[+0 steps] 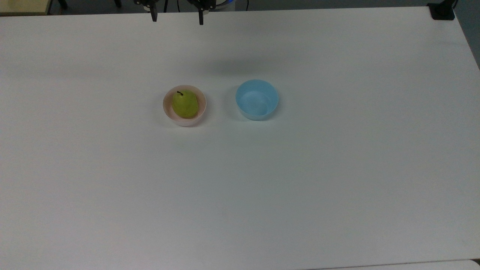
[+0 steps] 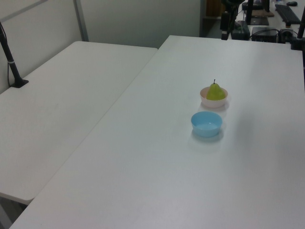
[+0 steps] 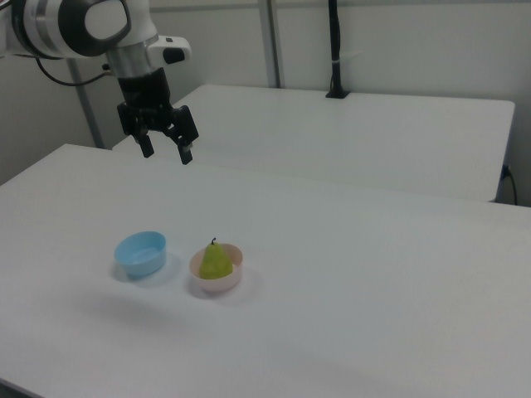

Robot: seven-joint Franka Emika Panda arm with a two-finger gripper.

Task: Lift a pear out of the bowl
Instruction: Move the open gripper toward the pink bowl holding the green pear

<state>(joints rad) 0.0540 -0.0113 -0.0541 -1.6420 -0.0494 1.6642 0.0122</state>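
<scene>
A yellow-green pear [image 1: 185, 104] [image 2: 215, 91] [image 3: 215, 260] with a short dark stem sits in the pale pink bowl [image 1: 202, 111] [image 2: 213, 101] [image 3: 221, 284] near the middle of the white table. My gripper [image 1: 177, 18] [image 3: 168, 152] hangs open and empty high above the table, well apart from the pear. In the top view its two dark fingertips [image 1: 153, 16] show at the upper edge, beyond the bowl. In the right view it is up and to the left of the bowl.
An empty light blue bowl [image 1: 257, 99] [image 2: 206, 123] [image 3: 140, 253] stands beside the pink one, on the top view's right. A second white table [image 2: 62, 100] adjoins, with a black pole clamp [image 2: 13, 67] on it.
</scene>
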